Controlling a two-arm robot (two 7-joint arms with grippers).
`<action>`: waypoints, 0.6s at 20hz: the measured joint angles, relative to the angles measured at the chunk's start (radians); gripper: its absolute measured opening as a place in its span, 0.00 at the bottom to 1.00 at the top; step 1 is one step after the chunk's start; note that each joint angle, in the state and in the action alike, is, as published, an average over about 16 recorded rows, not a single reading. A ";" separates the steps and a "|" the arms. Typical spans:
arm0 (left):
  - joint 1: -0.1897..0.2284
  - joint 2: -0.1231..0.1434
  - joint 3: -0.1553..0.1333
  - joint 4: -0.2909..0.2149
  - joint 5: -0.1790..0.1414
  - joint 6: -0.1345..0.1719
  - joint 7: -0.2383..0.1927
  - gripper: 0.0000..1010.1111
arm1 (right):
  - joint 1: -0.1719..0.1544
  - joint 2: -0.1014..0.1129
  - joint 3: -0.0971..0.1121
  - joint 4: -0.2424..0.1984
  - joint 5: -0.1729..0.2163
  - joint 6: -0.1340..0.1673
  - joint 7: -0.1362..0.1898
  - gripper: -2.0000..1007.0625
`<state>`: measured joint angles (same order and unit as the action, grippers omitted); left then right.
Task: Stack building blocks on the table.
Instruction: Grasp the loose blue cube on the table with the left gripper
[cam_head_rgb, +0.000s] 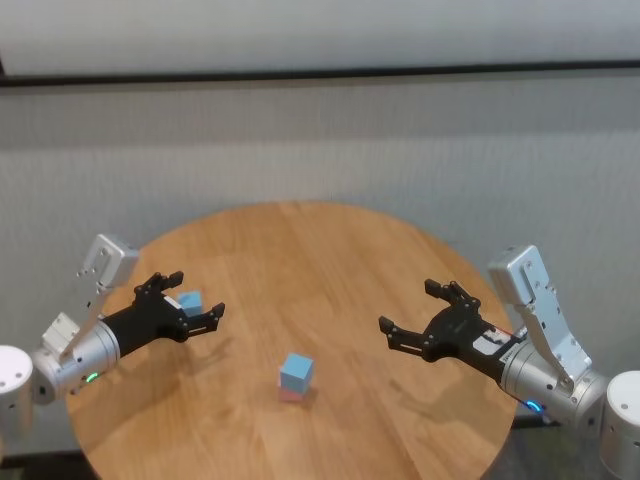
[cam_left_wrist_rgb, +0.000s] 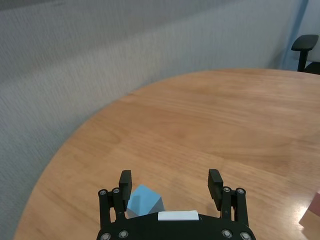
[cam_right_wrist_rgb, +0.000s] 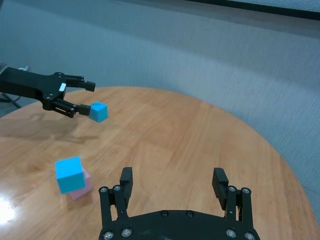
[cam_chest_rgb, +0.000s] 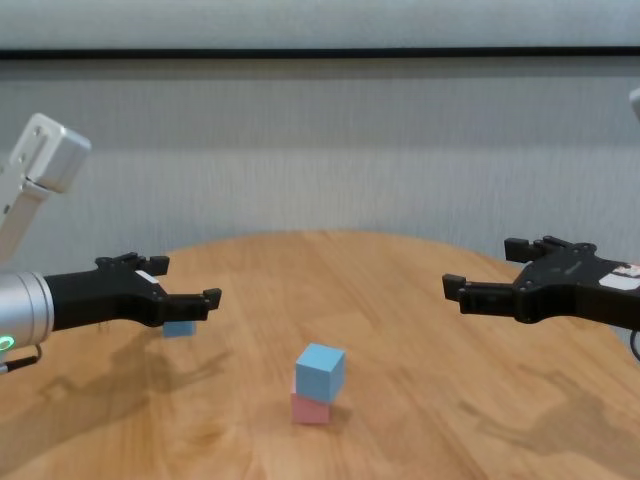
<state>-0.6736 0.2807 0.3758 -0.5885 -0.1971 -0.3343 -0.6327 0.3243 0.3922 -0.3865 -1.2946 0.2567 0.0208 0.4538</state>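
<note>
On the round wooden table (cam_head_rgb: 330, 250), a light blue block (cam_head_rgb: 296, 369) rests on top of a pale pink block (cam_head_rgb: 291, 394) near the front middle; the stack shows again as blue block (cam_chest_rgb: 320, 369) on pink block (cam_chest_rgb: 311, 408) in the chest view. A second light blue block (cam_head_rgb: 190, 301) lies on the table at the left. My left gripper (cam_head_rgb: 197, 293) hovers just over it, open, fingers either side of this block (cam_left_wrist_rgb: 145, 200) without touching. My right gripper (cam_head_rgb: 408, 305) hangs open and empty above the table's right side.
A grey wall runs behind the table. An office chair (cam_left_wrist_rgb: 305, 45) stands off beyond the table's far edge. Bare tabletop (cam_chest_rgb: 400, 290) lies between the two arms and behind the stack.
</note>
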 joint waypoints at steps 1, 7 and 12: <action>-0.009 -0.006 -0.001 0.020 0.001 -0.007 -0.004 0.99 | 0.000 0.000 0.000 0.000 0.000 0.000 0.000 0.99; -0.054 -0.036 -0.012 0.127 0.006 -0.050 -0.022 0.99 | 0.001 0.000 0.000 0.001 0.000 0.000 0.000 0.99; -0.080 -0.053 -0.023 0.193 0.012 -0.080 -0.031 0.99 | 0.001 -0.001 -0.001 0.001 0.000 -0.001 0.000 0.99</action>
<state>-0.7540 0.2279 0.3526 -0.3951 -0.1850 -0.4141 -0.6635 0.3251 0.3916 -0.3871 -1.2938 0.2566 0.0201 0.4538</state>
